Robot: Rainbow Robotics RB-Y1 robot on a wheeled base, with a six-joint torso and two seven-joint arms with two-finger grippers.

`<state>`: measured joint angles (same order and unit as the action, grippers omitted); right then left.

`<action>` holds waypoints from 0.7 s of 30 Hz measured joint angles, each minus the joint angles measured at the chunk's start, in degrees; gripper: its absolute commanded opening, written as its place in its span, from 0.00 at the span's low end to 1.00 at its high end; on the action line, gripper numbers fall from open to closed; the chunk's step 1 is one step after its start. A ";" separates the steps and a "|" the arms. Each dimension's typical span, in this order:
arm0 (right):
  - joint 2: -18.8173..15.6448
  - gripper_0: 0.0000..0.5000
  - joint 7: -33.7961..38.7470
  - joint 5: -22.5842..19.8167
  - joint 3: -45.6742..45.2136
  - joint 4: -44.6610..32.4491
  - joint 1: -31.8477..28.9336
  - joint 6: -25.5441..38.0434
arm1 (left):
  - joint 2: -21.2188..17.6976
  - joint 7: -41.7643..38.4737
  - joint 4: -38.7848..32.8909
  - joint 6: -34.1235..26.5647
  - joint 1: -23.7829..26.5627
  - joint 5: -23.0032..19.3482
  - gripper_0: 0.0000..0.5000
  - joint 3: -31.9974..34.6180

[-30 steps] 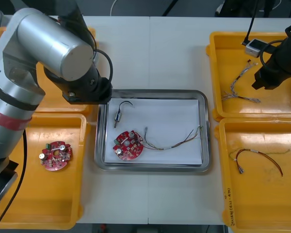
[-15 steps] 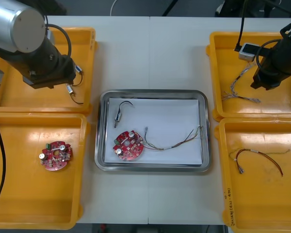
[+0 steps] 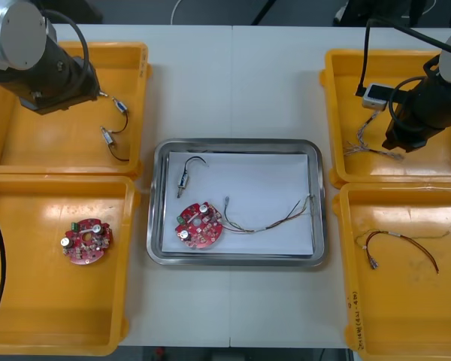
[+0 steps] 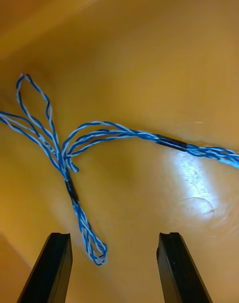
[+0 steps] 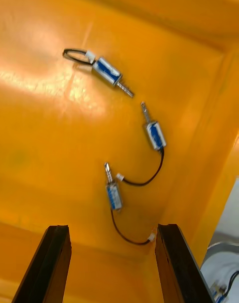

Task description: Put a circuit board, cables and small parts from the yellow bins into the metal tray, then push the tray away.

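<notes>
— What lies nearest the robot?
— A spare circuit board [image 3: 85, 241] in the near left bin [image 3: 52, 308] and a red and yellow cable [image 3: 397, 235] in the near right bin [image 3: 406, 323] (neither touched).
— And the metal tray [image 3: 237, 144]?
— Between the bins, holding a circuit board [image 3: 198, 224], a thin cable [image 3: 267, 223] and a small metal part [image 3: 185, 180].
— So which step?
— Another cable, I judge. The right gripper [image 4: 113, 235] hangs over the far right bin [image 3: 331, 113], jaws spread, with the twisted blue and white cable [image 4: 130, 131] looping between its fingers [image 4: 55, 268]. It should descend and pinch the strands. The left gripper [image 5: 112, 228], likewise spread and empty, hovers above loose small metal parts [image 5: 113, 196] in the far left bin [image 3: 52, 143].
</notes>
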<state>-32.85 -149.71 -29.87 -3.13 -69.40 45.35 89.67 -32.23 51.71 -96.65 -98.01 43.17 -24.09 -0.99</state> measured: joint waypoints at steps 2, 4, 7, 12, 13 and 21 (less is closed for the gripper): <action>0.01 1.00 0.00 -0.30 0.00 0.00 -0.61 -0.14 | 0.00 0.00 1.28 2.53 0.00 0.32 1.00 0.00; 0.04 1.00 0.00 -0.58 0.00 0.00 -1.16 -0.85 | 0.00 0.00 2.38 4.49 0.00 0.96 1.00 0.00; 0.11 1.00 0.00 -1.27 0.00 0.00 -1.96 -2.40 | 0.00 0.00 4.05 7.54 0.00 1.87 1.00 0.00; 0.47 1.00 0.00 -2.00 0.00 0.00 -3.22 -4.33 | 0.00 0.00 6.93 12.81 0.01 1.99 1.00 -0.02; 0.53 1.00 0.00 -2.10 0.00 0.00 -3.38 -4.40 | 0.00 0.00 7.51 13.86 0.01 2.07 1.00 -0.06; 0.65 1.00 0.00 -3.75 0.00 0.00 -4.53 -4.85 | 0.00 0.00 12.79 20.94 0.02 4.64 1.00 -1.86</action>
<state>-32.20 -149.71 -33.62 -3.13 -69.40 40.82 84.82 -32.23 51.71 -83.86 -77.07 43.19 -19.45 -2.85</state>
